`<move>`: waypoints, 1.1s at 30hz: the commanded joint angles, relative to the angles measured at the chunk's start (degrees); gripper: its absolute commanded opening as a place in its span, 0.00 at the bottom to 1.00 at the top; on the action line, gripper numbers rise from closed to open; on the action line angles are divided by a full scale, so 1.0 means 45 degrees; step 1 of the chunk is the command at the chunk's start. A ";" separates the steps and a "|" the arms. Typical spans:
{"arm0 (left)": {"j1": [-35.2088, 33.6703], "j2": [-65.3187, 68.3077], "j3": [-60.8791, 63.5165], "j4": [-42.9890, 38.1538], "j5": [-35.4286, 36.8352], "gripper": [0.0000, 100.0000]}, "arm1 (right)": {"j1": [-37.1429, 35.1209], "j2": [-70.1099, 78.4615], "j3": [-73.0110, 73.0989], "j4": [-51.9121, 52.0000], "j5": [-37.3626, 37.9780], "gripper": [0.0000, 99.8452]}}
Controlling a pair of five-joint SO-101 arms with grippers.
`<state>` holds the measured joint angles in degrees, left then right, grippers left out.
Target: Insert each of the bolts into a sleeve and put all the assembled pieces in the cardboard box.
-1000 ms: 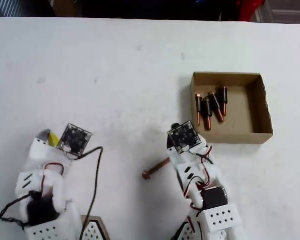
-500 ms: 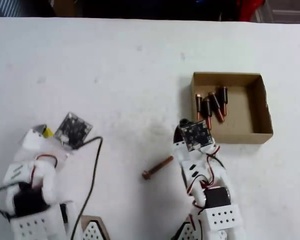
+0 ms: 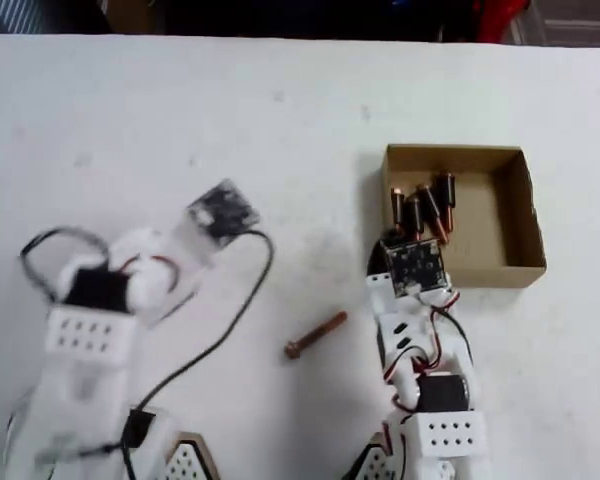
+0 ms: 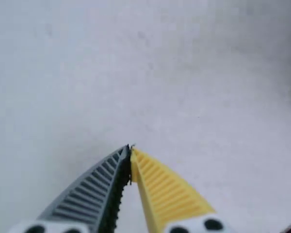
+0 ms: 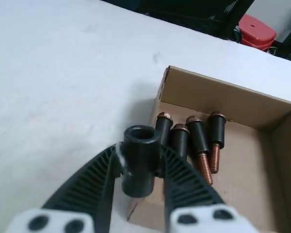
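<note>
White counter. Vs 1 s ago: L arm swung twd 1 o'clock; R arm shifted twd 3, up to cardboard box. Bolt lies flat, head at 8, tip at 2. R end effector clamps sleeve upright, bore up, by box corner. L end effector tips pinched together over counter.

The left arm and right arm are white printed shells with black servo blocks, thin red wires and square black wrist boards, the left trailing a looping black cable; the left end effector pairs grey and yellow ribbed fingers, the right end effector two black ones.
</note>
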<state>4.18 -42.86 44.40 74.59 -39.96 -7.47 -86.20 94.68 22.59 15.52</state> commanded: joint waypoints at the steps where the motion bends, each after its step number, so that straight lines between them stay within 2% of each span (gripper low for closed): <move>1: 0.1280 0.2159 -0.1582 0.0391 0.0996 0.03 | 0.0557 -0.0244 -0.0156 -0.0869 -0.0156 0.02; 8: 0.3350 0.5460 -0.2755 0.0391 0.2090 0.03 | 0.0635 -0.0244 -0.0156 -0.0987 -0.0156 0.02; 16: 0.5226 0.6965 -0.3810 0.0391 0.2462 0.03 | 0.1280 -0.0244 -0.0215 -0.0987 -0.0156 0.02; 23: 0.5792 0.7375 -0.3810 0.0274 0.2579 0.12 | 0.2217 -0.0244 -0.0137 -0.1709 -0.0156 0.02; 29: 0.5910 0.7746 -0.3888 -0.0586 0.6056 0.13 | 0.2295 -0.0244 -0.0117 -0.1748 -0.0156 0.02; 33: 0.6769 0.7883 -0.3868 -0.0625 0.6173 0.13 | 0.2354 -0.0244 -0.0117 -0.1788 -0.0156 0.02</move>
<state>31.25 -7.34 29.80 73.01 -13.49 2.64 -86.20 94.68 16.44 15.43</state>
